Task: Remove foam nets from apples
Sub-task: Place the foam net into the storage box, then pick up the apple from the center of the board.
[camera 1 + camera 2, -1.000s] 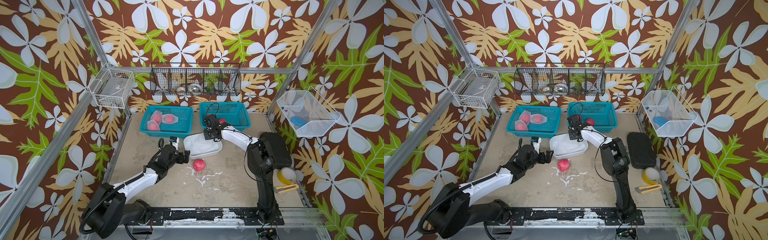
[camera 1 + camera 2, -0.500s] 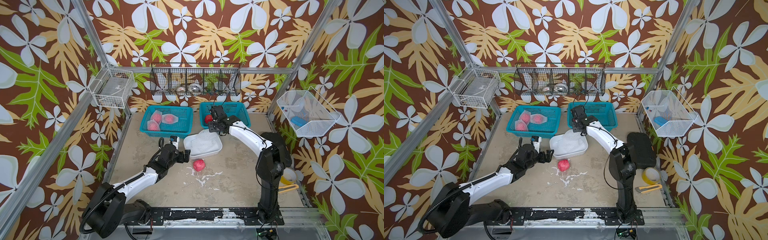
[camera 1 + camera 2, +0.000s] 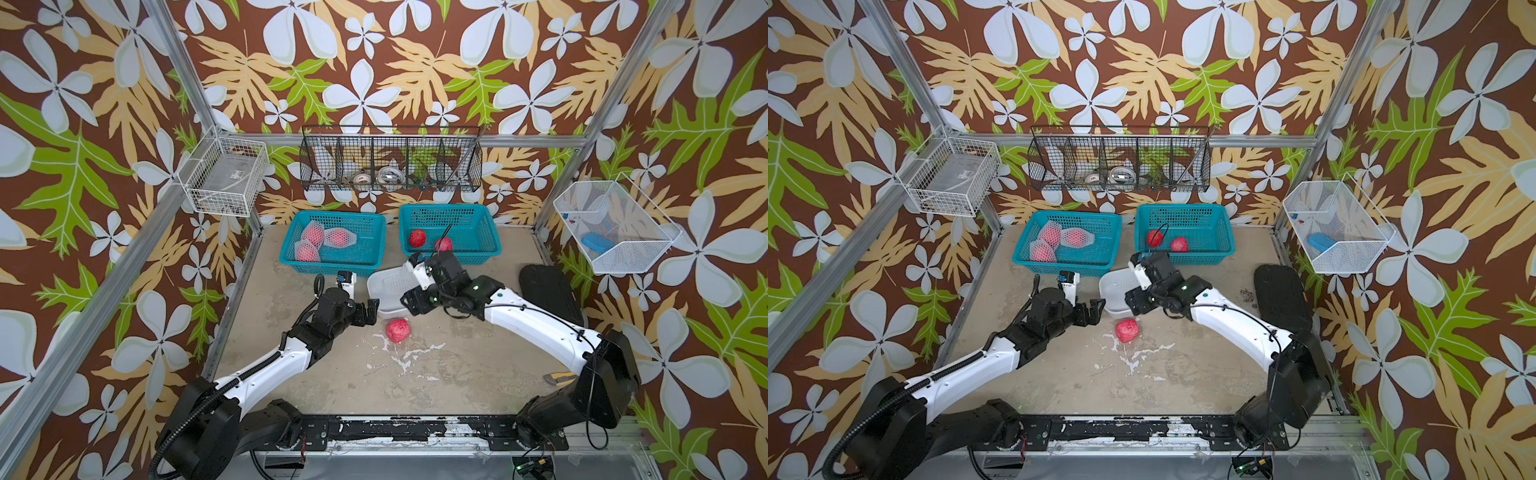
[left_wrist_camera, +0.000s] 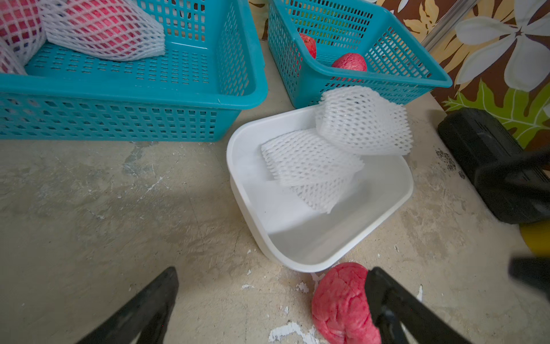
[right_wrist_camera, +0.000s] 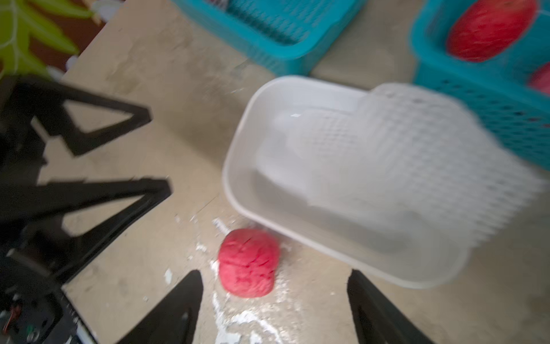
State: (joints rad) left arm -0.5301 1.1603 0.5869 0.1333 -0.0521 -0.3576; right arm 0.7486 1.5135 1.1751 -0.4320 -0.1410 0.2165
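Scuffed tabletop: bare apple by tub of nets; L hand, R hand both agape, empty.

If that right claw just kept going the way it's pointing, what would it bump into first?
Most likely the bare apple on the table: it lies just ahead, framed by the open right gripper. Blur leaves depth uncertain.

Brown wallpaper with white flowers and green and tan leaves covered the three walls. Silver metal posts stood at the back corners. The beige floor was worn and flecked white. A black wire rack hung on the back wall.
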